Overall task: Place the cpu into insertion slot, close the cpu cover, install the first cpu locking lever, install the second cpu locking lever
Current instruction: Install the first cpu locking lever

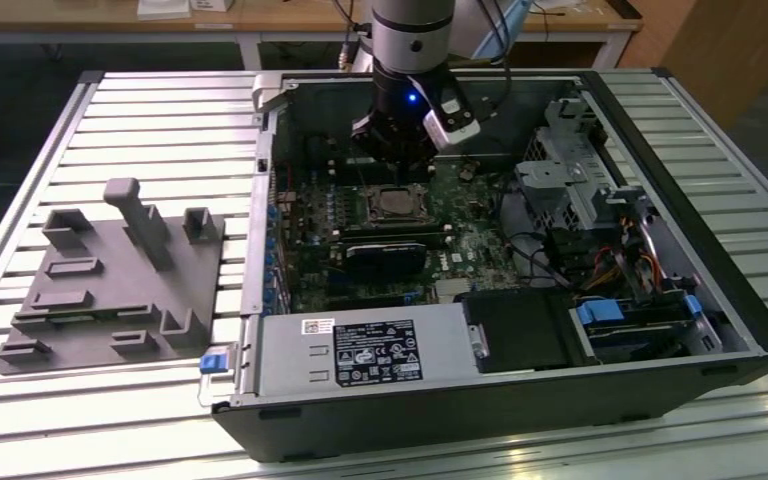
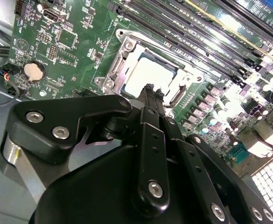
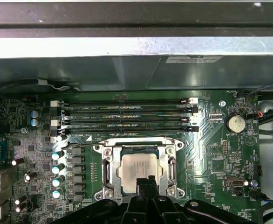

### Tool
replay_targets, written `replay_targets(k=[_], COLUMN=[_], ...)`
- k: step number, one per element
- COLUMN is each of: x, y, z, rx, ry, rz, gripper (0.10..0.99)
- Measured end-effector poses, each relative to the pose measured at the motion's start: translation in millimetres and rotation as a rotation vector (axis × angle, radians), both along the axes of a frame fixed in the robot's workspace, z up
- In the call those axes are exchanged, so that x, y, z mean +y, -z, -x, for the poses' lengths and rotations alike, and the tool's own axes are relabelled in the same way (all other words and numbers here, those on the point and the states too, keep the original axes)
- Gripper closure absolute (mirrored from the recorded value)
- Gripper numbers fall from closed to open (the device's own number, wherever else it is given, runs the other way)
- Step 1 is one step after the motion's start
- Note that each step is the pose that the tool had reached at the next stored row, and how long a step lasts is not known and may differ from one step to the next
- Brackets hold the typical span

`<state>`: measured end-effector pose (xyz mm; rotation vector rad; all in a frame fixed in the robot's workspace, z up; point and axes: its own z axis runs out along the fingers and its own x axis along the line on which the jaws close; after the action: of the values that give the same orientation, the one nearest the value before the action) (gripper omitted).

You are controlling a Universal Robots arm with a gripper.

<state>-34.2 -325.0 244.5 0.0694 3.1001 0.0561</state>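
Table: at the exterior view's left, the slatted table (image 1: 157, 120) carries a grey fixture plate (image 1: 104, 290).
Case: just beside the plate, the open computer case (image 1: 704, 300) lies flat with its motherboard (image 1: 464, 250) facing up.
Gripper: my gripper (image 1: 392, 172) hangs inside the case, directly over the socket area.
Fingers: in the first wrist view the fingers (image 3: 141, 185) are pressed together and pinch nothing. Their tips are at the near edge of the chip.
Cpu: the cpu (image 3: 137, 169) sits in the insertion slot (image 3: 107, 191), flat and square to it as far as I can see.
Cover: the cpu cover (image 3: 106, 165) looks folded down, its window framing the silvery top.
Lever: a thin wire lever (image 3: 83, 145) juts from the socket's corner toward the capacitors (image 3: 57, 168). I cannot tell whether it is latched.
Step in hand: I judge this to be work at the cover or a lever, with the chip already seated.
Doing it well: I would bear on the metal frame, never on the chip's top. I would push straight and slowly, so the closed tips cannot skid.
Right side: the memory slots (image 3: 127, 114) lie near the socket. The drive bays (image 1: 564, 180) stand at the exterior view's right, well apart.
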Motion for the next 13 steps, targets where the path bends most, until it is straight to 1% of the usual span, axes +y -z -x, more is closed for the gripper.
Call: replay_targets(k=[2,6,13], x=[0.1,0.0,0.0], y=[0.0,0.0,0.0], z=[1.2,6.7,21.7], rx=[0.0000,-0.0001,-0.0004], ry=[0.000,0.000,0.001], rz=[0.000,0.000,0.000], gripper=[0.980,0.980,0.980])
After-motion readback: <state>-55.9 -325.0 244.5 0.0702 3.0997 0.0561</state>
